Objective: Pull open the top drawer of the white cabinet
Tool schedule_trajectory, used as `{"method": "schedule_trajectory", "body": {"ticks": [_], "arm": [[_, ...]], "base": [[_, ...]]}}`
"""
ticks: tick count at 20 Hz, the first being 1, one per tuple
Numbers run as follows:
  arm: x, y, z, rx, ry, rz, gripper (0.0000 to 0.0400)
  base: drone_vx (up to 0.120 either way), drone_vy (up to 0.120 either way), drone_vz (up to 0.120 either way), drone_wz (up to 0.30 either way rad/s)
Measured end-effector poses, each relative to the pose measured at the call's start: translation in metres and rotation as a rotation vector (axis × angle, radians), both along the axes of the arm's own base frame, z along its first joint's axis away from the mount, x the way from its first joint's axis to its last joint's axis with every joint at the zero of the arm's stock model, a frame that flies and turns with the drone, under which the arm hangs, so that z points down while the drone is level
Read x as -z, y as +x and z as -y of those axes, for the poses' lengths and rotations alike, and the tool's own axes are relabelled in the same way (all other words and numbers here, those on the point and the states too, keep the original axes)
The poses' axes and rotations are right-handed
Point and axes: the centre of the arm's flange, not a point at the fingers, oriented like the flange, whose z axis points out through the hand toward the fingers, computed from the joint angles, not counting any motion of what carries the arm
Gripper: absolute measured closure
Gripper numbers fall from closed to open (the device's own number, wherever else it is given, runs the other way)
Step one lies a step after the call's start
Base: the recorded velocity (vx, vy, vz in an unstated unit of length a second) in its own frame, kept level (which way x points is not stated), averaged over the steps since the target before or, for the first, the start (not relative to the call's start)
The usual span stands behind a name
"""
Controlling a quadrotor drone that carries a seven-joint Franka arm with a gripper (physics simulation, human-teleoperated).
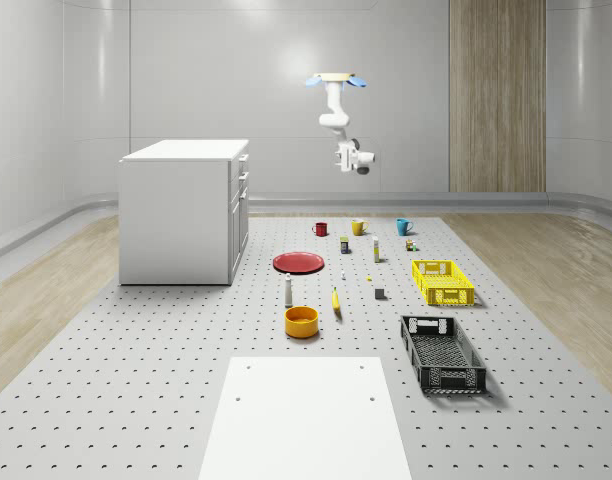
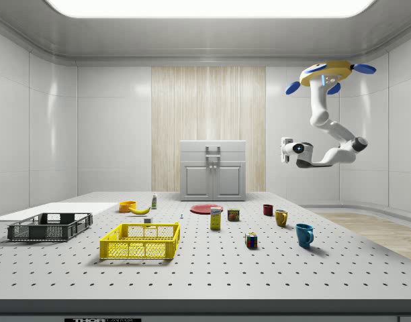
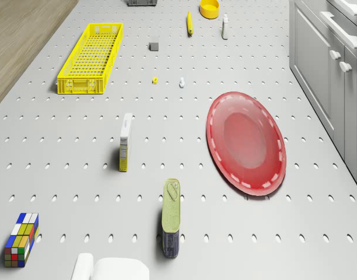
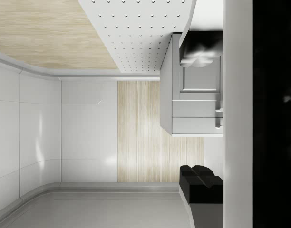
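One drone hovering high, jaws parted, well apart from white cabinet

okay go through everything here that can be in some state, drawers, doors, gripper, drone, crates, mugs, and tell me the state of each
top drawer: shut, flush with the cabinet front
cabinet doors: shut
drone: hovering above the table's far side, apart from the white cabinet
gripper: in the air, facing the cabinet, touching nothing
yellow crate: upright, nothing inside
black crate: upright, nothing inside
red plate: flat, bare
three mugs: upright
banana: lying flat
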Motion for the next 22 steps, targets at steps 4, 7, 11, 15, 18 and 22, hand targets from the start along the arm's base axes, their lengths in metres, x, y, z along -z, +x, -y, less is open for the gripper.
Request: {"method": "schedule_trajectory", "body": {"ticks": [4, 7, 11, 15, 18, 22], "arm": [[0.0002, 0.0, 0.0, 0.0, 0.002, 0.0, 0.0095], [0.0003, 0.0, 0.0, 0.0, 0.003, 0.0, 0.0095], [0.0004, 0.0, 0.0, 0.0, 0.004, 0.0, 0.0095], [0.0005, 0.0, 0.0001, 0.0, 0.004, 0.0, 0.0095], [0.0005, 0.0, 0.0001, 0.0, 0.004, 0.0, 0.0095], [0.0005, 0.0, 0.0001, 0.0, 0.004, 0.0, 0.0095]], "base": [[0.12, -0.12, 0.12, 0.0], [0.12, -0.12, 0.12, 0.0], [0.12, -0.12, 0.09, 0.0], [0.12, -0.12, 0.0, 0.0], [0.12, -0.12, 0.0, 0.0], [0.12, -0.12, 0.0, 0.0]]}}
